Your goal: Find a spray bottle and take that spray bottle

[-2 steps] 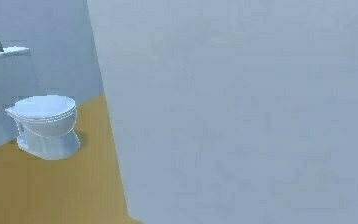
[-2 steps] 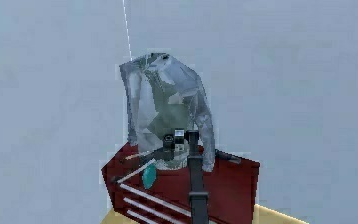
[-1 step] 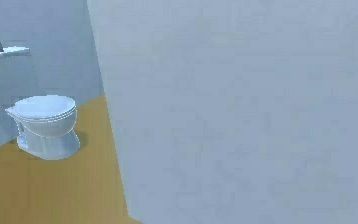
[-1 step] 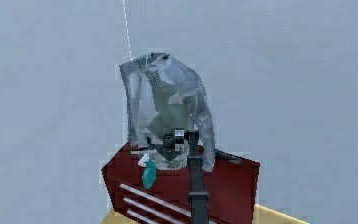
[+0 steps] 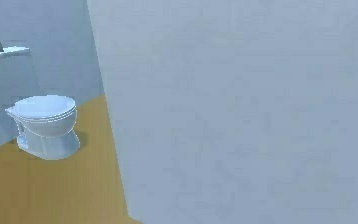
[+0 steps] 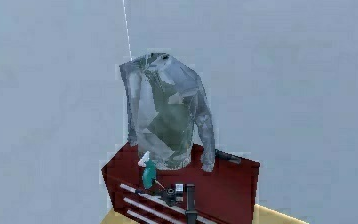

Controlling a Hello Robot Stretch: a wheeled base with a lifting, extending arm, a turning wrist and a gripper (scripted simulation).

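Observation:
In the arm side view a small teal spray bottle (image 6: pixel 147 176) with a white top stands on the front left part of a dark red cabinet (image 6: pixel 232 180). The dark arm bar (image 6: pixel 191 204) rises from the bottom edge just right of the bottle. The gripper (image 6: pixel 168 191) is a dark shape low beside the bottle, in front of the cabinet top. I cannot tell whether it holds anything or touches the bottle.
A grey-green jacket-like form (image 6: pixel 167 110) stands upright on the cabinet behind the bottle, against a pale wall. In the forward view a white toilet (image 5: pixel 47 124) sits at the left on an ochre floor (image 5: pixel 47 190). A large pale wall (image 5: pixel 247 100) stands close ahead.

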